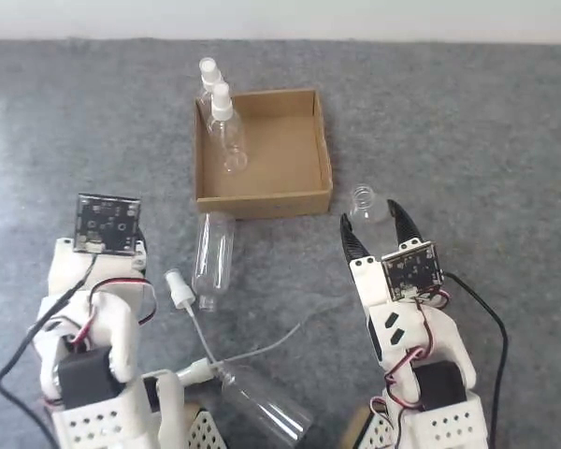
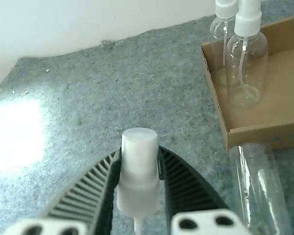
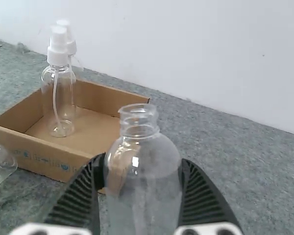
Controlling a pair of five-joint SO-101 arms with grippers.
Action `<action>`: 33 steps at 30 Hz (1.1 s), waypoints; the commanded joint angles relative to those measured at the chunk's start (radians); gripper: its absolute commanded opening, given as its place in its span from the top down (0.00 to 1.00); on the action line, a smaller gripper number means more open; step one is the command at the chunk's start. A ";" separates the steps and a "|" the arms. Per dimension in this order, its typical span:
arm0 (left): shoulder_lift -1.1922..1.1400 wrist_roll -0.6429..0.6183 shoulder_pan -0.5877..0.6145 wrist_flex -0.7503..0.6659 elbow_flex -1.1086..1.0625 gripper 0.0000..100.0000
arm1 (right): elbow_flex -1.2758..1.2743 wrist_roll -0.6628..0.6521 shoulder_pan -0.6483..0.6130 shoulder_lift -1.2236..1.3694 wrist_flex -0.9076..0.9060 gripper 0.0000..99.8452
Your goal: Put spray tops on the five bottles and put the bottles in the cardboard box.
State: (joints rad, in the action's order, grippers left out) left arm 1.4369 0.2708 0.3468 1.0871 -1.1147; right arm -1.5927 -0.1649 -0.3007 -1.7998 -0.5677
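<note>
My left gripper is shut on a white spray top, held upright above the carpet left of the cardboard box. My right gripper is shut on a clear open bottle, which it holds above the carpet just right of the box's front corner. A bottle with a spray top stands inside the box at its left wall. A second capped bottle stands right behind it at the back left corner. An open bottle lies in front of the box.
A loose spray top with its tube lies between the arms. Nearer the front edge lies another clear bottle with a spray top at its neck. Grey carpet covers the table; a white wall stands behind.
</note>
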 commanded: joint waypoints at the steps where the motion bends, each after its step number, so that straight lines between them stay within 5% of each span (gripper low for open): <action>1: 0.020 -0.118 -0.005 -0.029 0.005 0.95 | 0.012 -0.014 -0.008 -0.015 0.025 0.99; 25: 0.021 -0.506 -0.074 -0.123 0.097 0.99 | 0.006 -0.014 -0.076 -0.015 0.021 0.99; 33: 0.021 -0.655 -0.187 -0.123 0.203 0.99 | -0.012 -0.015 -0.148 -0.013 0.025 0.99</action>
State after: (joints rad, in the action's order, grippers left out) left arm 1.4400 -0.3138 0.2087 0.9981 -1.0134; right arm -1.6187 -0.1665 -0.4281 -1.7998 -0.5677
